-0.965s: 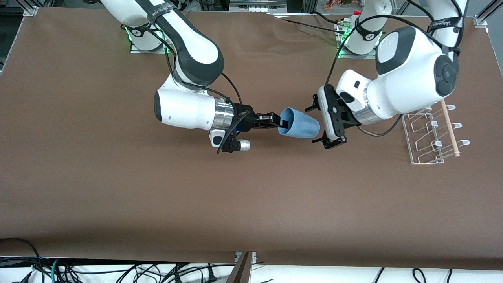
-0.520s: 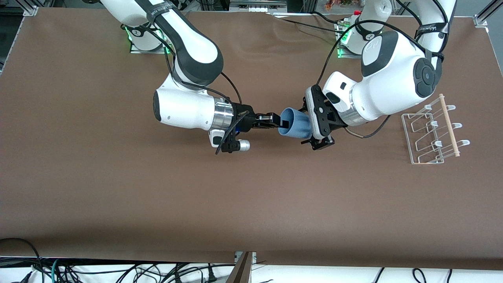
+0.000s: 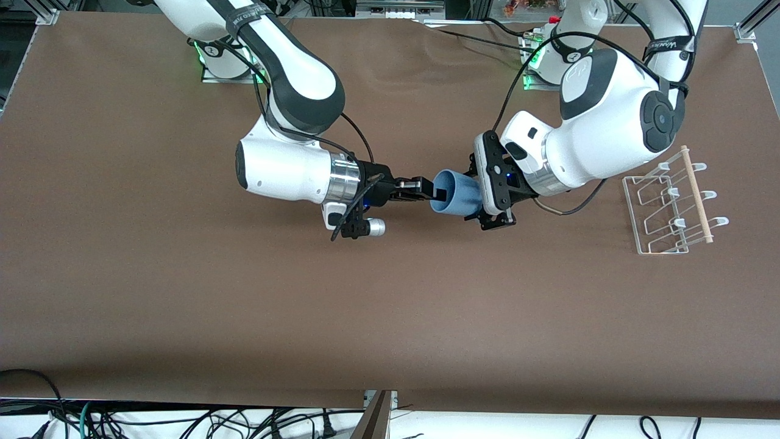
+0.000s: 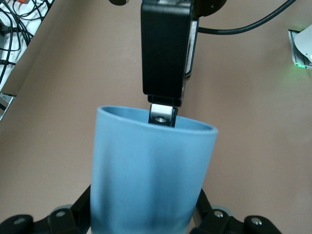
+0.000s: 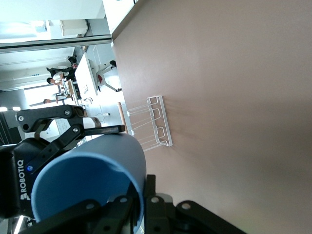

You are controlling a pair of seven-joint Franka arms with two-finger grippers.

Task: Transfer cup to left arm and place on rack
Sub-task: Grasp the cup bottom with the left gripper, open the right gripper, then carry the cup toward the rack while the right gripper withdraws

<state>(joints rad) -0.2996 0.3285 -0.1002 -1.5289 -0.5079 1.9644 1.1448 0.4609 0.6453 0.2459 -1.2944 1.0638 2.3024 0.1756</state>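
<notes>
While the cup (image 3: 454, 196) is lying sideways in the air, well apart from the rack (image 3: 670, 207), the right gripper (image 3: 426, 190) is pinching its rim, and the left gripper (image 3: 484, 195) is straddling its base, grip unclear.

Front: high, facing the arms, whole counter (image 3: 183, 305).
Wrists: close on cup (image 4: 151, 170), shared by all.

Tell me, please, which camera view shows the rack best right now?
The front view: the whole rack shows there, unobstructed, standing at the left arm's end of the table with its wooden dowel across it. The right wrist view catches the rack small and distant past the cup. The left wrist view does not show it.
</notes>
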